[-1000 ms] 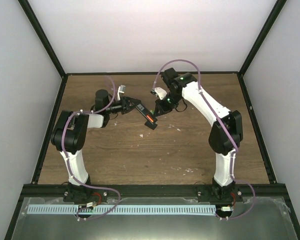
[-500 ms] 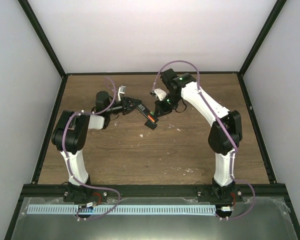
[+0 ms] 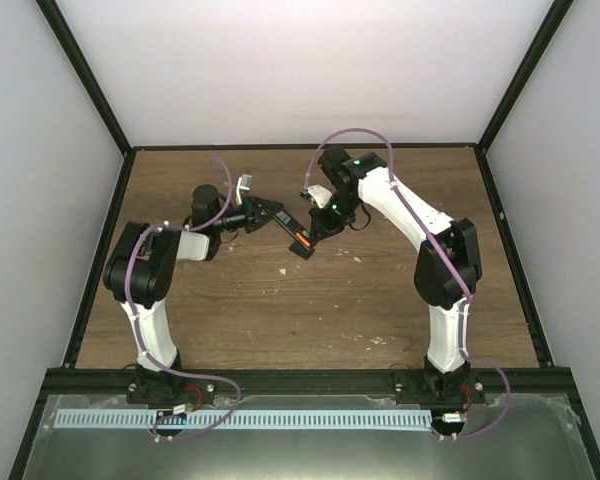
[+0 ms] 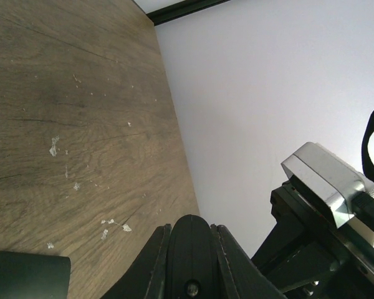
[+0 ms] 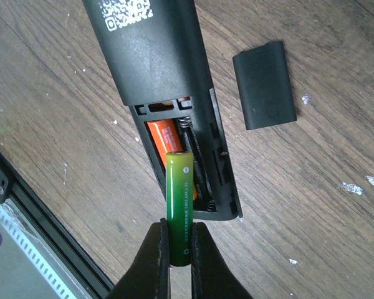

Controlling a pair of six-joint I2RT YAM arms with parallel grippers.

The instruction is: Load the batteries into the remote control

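My left gripper (image 3: 263, 213) is shut on one end of the black remote control (image 3: 290, 233), which it holds above the table. The remote's rounded end (image 4: 190, 255) sits between the fingers in the left wrist view. The remote (image 5: 156, 56) lies back-up in the right wrist view, its battery bay open at the near end. One orange battery (image 5: 164, 138) lies in the left slot. My right gripper (image 5: 179, 223) is shut on a green battery (image 5: 179, 187), whose tip lies over the bay beside the orange one.
The small black cover piece (image 5: 264, 84) lies on the wooden table (image 5: 311, 205) to the right of the remote; it also shows at the lower left of the left wrist view (image 4: 28, 274). Pale wood chips (image 4: 53, 146) dot the boards. The black frame rail (image 5: 25, 205) runs close by.
The right arm has edged left, bringing its battery closer over the remote's open end. The left gripper has kept the remote almost still.
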